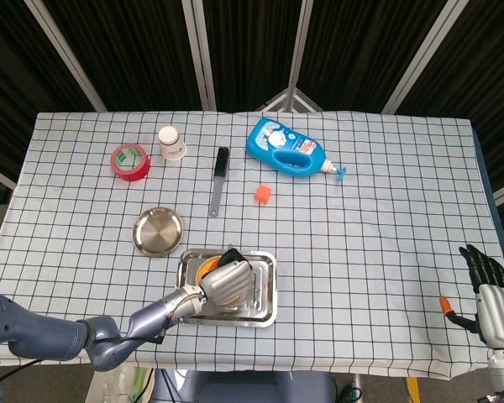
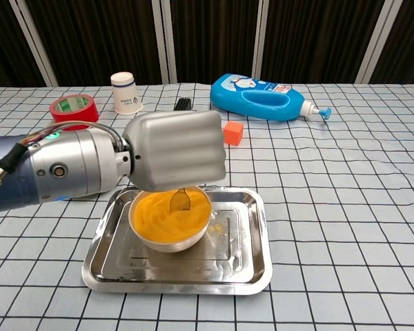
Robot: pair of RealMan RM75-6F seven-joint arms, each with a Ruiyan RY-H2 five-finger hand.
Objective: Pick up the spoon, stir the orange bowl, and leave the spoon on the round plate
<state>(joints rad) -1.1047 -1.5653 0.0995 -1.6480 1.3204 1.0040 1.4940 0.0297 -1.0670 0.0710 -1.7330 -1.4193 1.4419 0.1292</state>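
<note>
My left hand (image 2: 176, 150) hangs over the orange bowl (image 2: 170, 221) and holds the metal spoon (image 2: 180, 201), whose bowl end dips into the orange contents. In the head view the left hand (image 1: 227, 280) covers most of the orange bowl (image 1: 206, 269). The bowl stands in a steel tray (image 2: 243, 265). The round plate (image 1: 158, 231) lies left of and behind the tray; the arm hides it in the chest view. My right hand (image 1: 490, 290) rests open at the table's near right edge, holding nothing.
A blue detergent bottle (image 2: 262, 98), an orange cube (image 2: 232, 132), a black-headed brush (image 1: 218, 180), a paper cup (image 2: 125, 92) and a red tape roll (image 2: 73, 107) lie across the far half of the checked tablecloth. The steel tray (image 1: 265, 314) sits near the front edge.
</note>
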